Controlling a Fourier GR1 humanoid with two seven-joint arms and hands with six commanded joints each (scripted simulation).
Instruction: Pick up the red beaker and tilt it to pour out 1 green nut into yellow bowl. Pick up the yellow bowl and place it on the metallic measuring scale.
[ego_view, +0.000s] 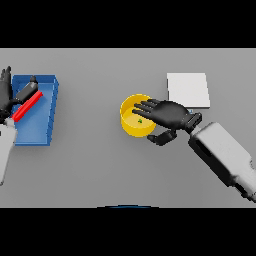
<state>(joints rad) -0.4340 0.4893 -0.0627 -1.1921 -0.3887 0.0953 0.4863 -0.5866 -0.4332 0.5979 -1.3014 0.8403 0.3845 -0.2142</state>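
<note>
The yellow bowl (131, 126) stands at the table's middle with a small green nut (140, 120) inside. My right hand (172, 115) is over the bowl's right side, its fingers stretched straight across the rim. Its thumb is bent beside the near right wall, and the hand is open. The metallic scale (188, 90), a pale square plate, lies just behind that hand. At the far left, my left hand (6, 100) is open beside the red beaker (27, 106). The beaker lies in a blue bin (42, 130).
The blue bin sits at the table's left edge, partly under my left arm. My right forearm (225, 155) runs from the lower right corner toward the bowl.
</note>
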